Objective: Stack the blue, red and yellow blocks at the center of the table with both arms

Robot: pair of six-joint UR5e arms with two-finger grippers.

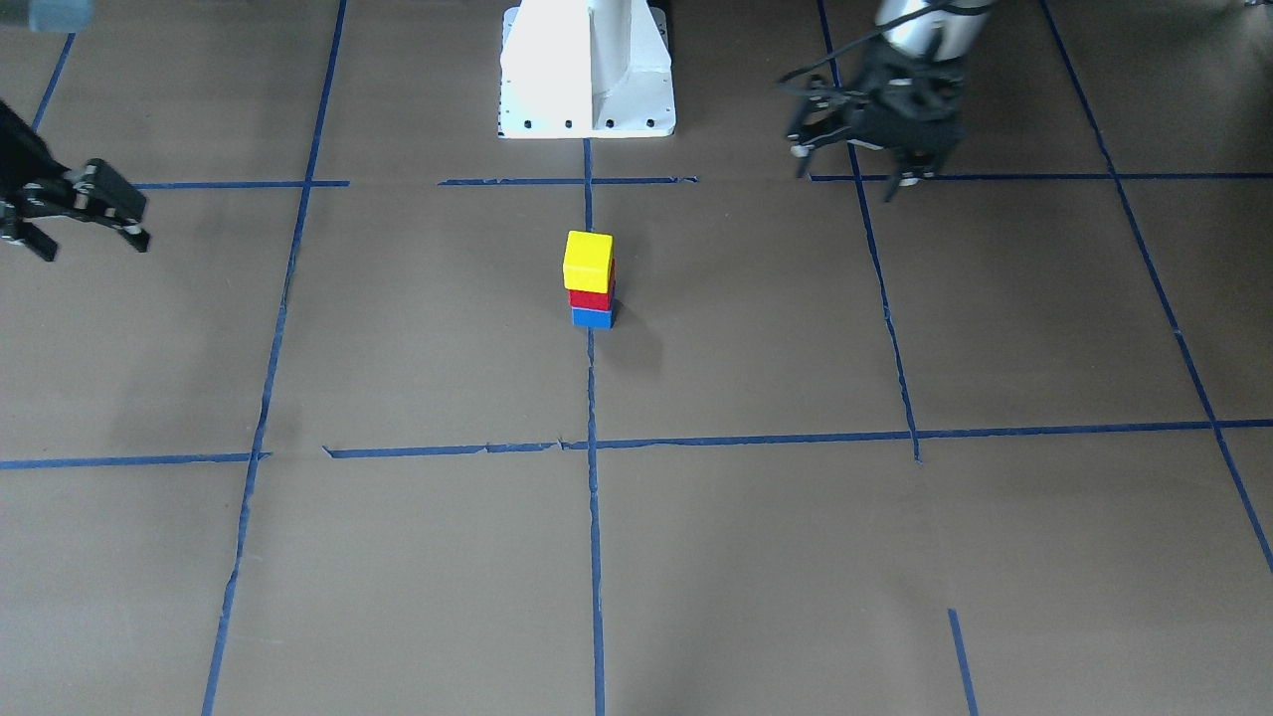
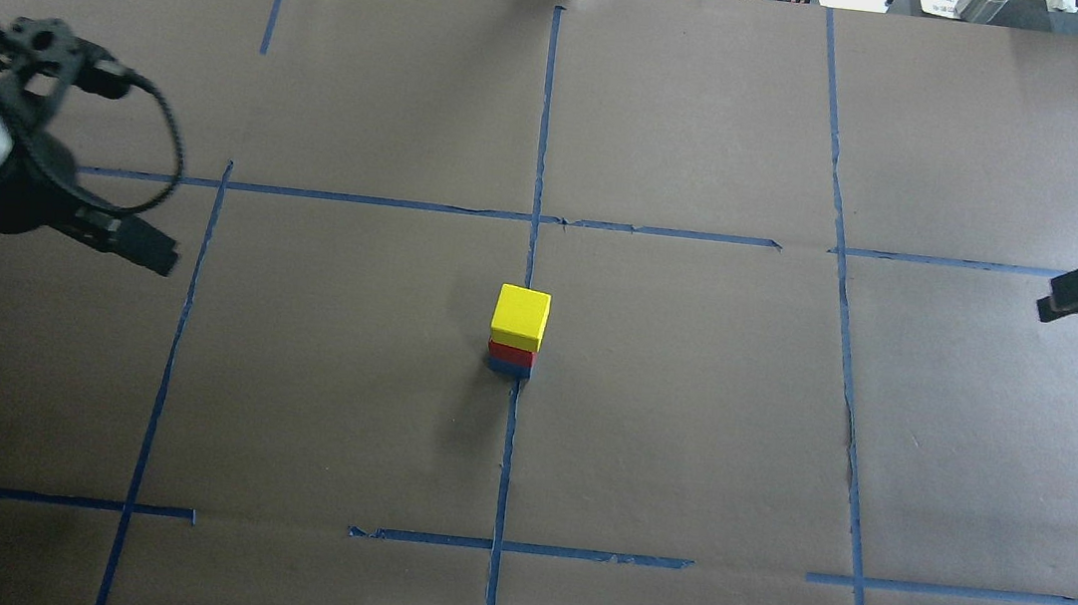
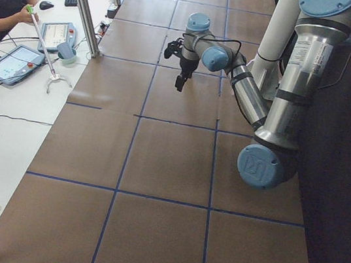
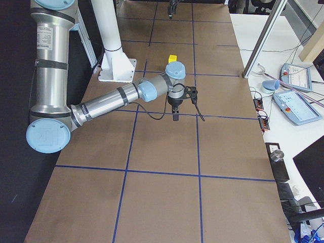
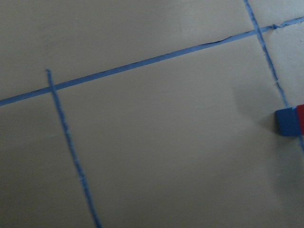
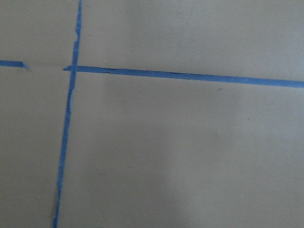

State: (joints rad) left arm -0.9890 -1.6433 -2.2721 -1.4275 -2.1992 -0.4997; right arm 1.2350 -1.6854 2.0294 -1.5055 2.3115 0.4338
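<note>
The left pincer (image 1: pixel 850 167) hangs released and empty over the worktop (image 1: pixel 398 557), with only brown paper and blue tape lines (image 5: pixel 142 62) beneath it. The right pincer (image 1: pixel 91 241) is likewise spread, gripping nothing. Well apart from both, roughly midway between them, stands the stack: the blue block (image 1: pixel 593 318) lowest, the red block (image 1: pixel 591 297) on it and the yellow block (image 1: pixel 588 259) on top. Both pincers probably stand clear so as not to nudge the tower. The stacking looks finished.
</note>
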